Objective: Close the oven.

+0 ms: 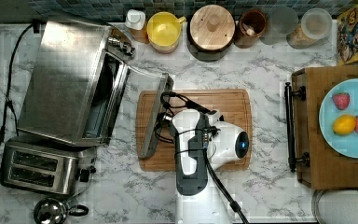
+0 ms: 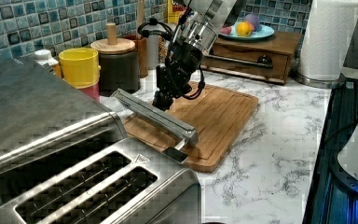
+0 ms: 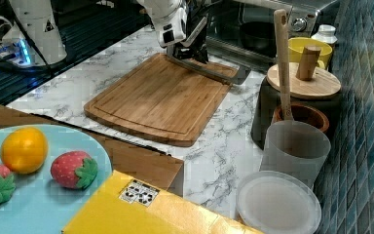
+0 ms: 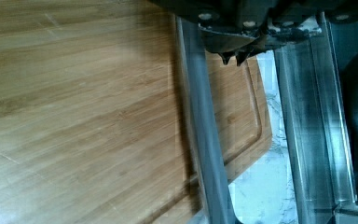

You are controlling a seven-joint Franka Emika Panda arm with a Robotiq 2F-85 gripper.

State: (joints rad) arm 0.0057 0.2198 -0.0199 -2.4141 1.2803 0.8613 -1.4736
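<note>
- The oven [image 1: 63, 77] stands on the marble worktop [image 1: 261, 70] in the upper left of the top view, its long axis running from the top of the frame toward the bottom, tilted slightly, with its opening facing the top view's right.
- Its door [image 1: 156, 116] is down and open, reaching over the left edge of the cutting board [image 1: 228, 105]; in the left view the door [image 2: 154, 114] slopes out above the board [image 2: 219, 116] rather than lying flat on it.
- The bar handle [image 4: 205, 140] runs along the door's free edge, parallel to the oven's long axis.
- The gripper [image 1: 164, 116] sits at the door's outer edge, near the middle of its length in the top view; in the left view the gripper [image 2: 162, 100] meets the upper side of the door.
- In the wrist view the fingers [image 4: 235, 56] appear pressed close together, tips just beside the handle, with nothing seen between them.
- A two-slot toaster [image 1: 42, 165] sits directly below the oven in the top view, touching or nearly touching it.
- Along the tiled wall at the top of that frame stand a yellow cup [image 1: 164, 30] and a wood-lidded jar [image 1: 212, 30].
</note>
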